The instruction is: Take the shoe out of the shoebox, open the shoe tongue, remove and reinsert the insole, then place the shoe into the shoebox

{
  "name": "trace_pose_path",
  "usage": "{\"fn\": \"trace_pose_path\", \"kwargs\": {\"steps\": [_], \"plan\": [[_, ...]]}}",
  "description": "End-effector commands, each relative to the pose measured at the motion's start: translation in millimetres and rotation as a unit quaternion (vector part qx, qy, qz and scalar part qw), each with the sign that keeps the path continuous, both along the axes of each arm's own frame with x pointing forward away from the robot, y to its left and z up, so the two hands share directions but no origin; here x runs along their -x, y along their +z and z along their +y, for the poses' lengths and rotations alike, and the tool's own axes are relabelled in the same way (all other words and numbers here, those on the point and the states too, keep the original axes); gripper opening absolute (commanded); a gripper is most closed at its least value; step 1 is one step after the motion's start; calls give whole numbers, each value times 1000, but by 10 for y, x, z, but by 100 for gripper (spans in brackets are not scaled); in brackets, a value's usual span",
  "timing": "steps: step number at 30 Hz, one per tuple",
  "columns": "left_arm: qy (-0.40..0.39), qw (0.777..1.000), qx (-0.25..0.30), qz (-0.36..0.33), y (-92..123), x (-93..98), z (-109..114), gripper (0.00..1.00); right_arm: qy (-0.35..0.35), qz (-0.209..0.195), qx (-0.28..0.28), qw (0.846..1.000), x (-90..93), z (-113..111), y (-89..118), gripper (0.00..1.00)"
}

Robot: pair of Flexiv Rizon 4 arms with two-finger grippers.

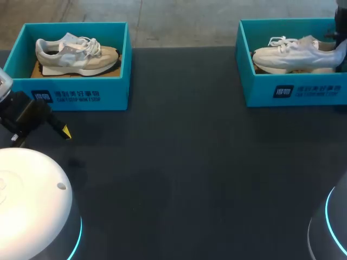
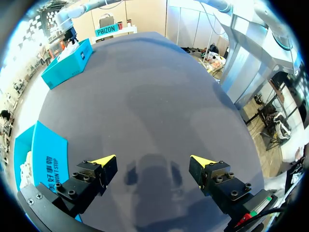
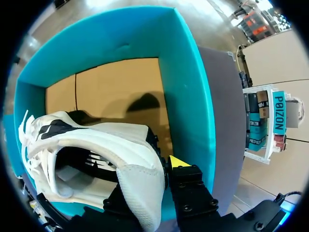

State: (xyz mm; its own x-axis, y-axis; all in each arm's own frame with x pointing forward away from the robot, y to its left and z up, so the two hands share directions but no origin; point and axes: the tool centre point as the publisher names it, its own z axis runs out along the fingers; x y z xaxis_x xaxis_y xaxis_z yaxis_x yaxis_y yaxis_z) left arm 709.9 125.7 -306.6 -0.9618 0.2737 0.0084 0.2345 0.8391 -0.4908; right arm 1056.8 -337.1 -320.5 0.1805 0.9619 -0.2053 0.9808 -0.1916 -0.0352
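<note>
The white shoe [image 1: 295,54] is upright in the right box [image 1: 293,89], which stands at the far right corner of the tabletop [image 1: 190,162]. Its laces point toward the middle of the table and its heel toward the right edge. The right arm [image 1: 341,21] comes down at that heel. In the right wrist view the right gripper [image 3: 149,169] is narrowed onto the padded heel rim of the shoe [image 3: 96,145]. One yellow-tipped finger [image 3: 177,162] presses the outside of the heel, and the other is hidden behind the white fabric, inside the shoe's opening. The teal wall of the box [image 3: 188,72] rises just beside the outer finger, and the brown cardboard floor shows beyond the shoe.

A second teal box, the left box [image 1: 81,95], stands at the far left corner of the tabletop, well apart from the first. A beige shoe [image 1: 76,54] rests in it. The left gripper [image 2: 153,164] hangs over bare tabletop just in front of this box, near the left edge, with its fingers spread wide and nothing between them. The box's printed wall [image 2: 48,164] sits just beside one finger.
</note>
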Motion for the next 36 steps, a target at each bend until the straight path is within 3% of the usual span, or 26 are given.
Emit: {"fn": "trace_pose_path", "kwargs": {"steps": [1,17,36], "plan": [[0,1000,-1,-1,3,9,2,100,1,-2,2,1000,2,-5,-9,0],[0,1000,-1,-1,3,9,2,100,13,4,-2,1000,130,-8,-127,0],[0,1000,-1,-1,3,9,2,100,15,0,3,1000,102,20,-147,0]]}}
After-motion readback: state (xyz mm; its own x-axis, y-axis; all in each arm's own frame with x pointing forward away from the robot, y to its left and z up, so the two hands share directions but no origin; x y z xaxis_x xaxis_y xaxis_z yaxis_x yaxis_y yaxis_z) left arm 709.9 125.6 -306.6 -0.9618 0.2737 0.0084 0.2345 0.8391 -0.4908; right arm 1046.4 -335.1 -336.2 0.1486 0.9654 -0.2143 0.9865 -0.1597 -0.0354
